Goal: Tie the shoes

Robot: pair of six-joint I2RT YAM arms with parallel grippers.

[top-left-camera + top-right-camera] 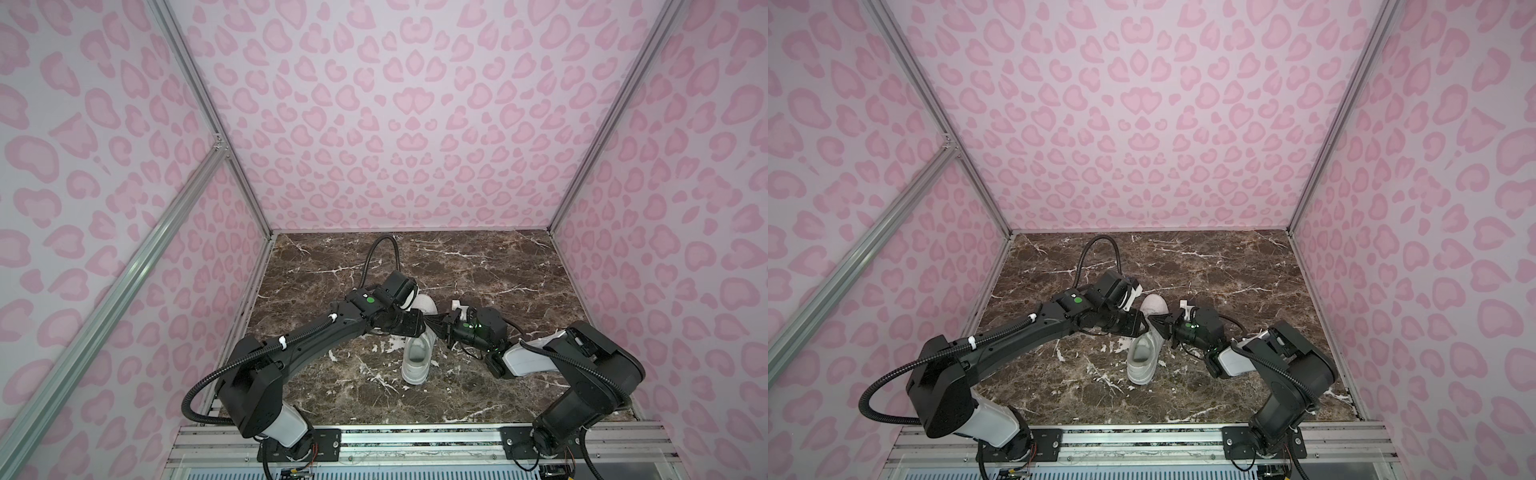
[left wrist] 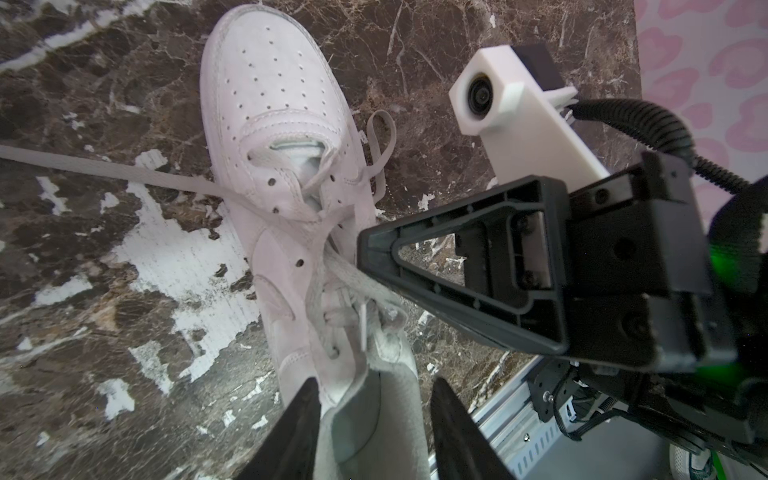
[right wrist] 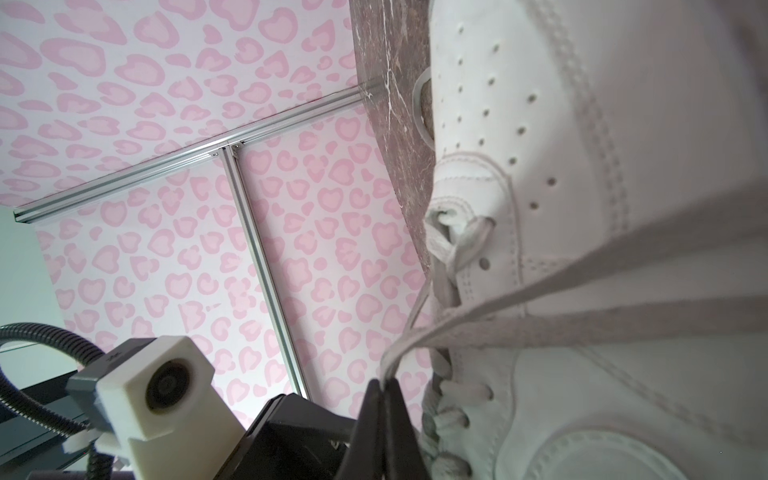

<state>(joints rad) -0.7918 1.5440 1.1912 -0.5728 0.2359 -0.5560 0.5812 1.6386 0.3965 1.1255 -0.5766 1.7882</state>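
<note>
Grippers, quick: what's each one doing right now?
Left gripper: partly open, still closing, straddling the sneaker, at its grey padded tongue or collar.
Right gripper: shut, pinching a white lace.

No legible txt, nos. or brand anywhere, incl. on white perforated-leather low-top sneaker (image 2: 274, 83). Tiny white sticker (image 1: 364, 296) on black robot arm (image 1: 316, 332): unreadable (too small).

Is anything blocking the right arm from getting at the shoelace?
Nothing visible does. The right end effector is shut on a lace right beside the sneaker. The left end effector straddles the sneaker's padded opening nearby, not between the two.
</note>
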